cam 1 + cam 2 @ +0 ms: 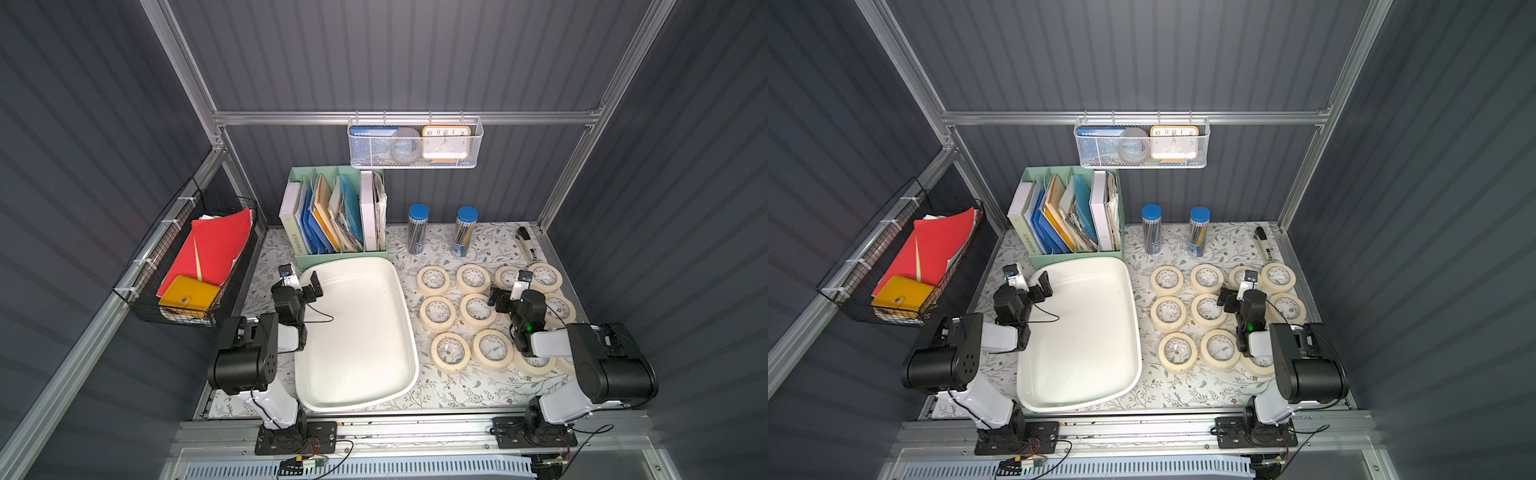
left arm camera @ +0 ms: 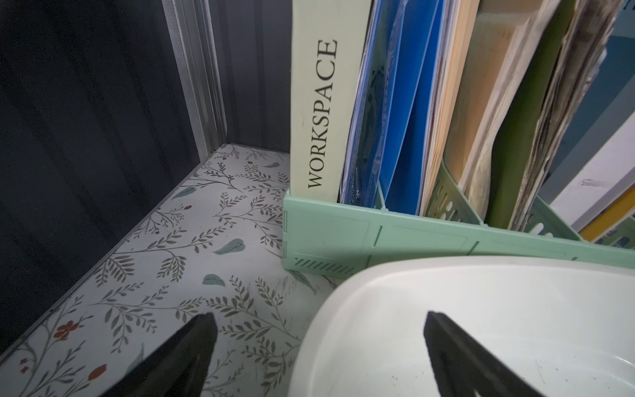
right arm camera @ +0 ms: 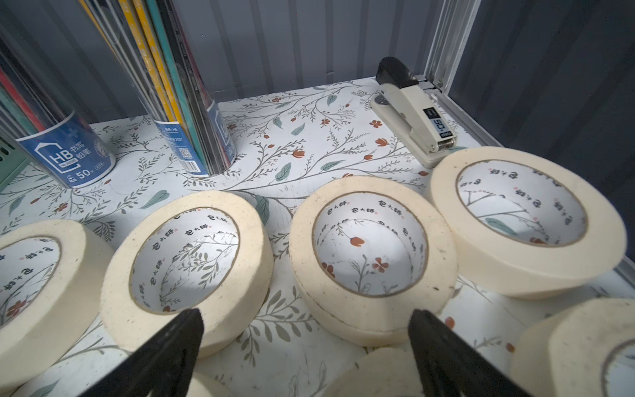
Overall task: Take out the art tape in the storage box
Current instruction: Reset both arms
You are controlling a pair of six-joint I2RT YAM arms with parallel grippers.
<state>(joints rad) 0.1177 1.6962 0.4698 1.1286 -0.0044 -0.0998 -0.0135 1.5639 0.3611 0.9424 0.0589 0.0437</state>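
Observation:
The storage box [image 1: 409,328] [image 1: 1133,328] is an off-white tub at the table's middle, with nothing inside. Several cream rolls of art tape [image 1: 434,291] [image 1: 1167,292] lie flat in rows on the floral table to its right. My left gripper [image 1: 300,276] [image 1: 1029,277] hangs open over the tub's far left corner [image 2: 412,309], one finger outside the rim and one inside. My right gripper [image 1: 509,286] [image 1: 1236,286] [image 3: 305,311] is open and empty, low above the far rows of rolls [image 3: 441,247]. The far right roll [image 3: 443,192] sits tilted.
A mint-green file organiser [image 1: 340,257] [image 2: 330,237] stands right behind the tub. Two blue-capped pencil tubes [image 1: 417,228] [image 3: 192,113] and a stapler [image 1: 525,245] [image 3: 412,113] stand behind the rolls. A white mesh basket [image 1: 415,143] hangs on the back rail, a black wire basket [image 1: 187,266] on the left wall.

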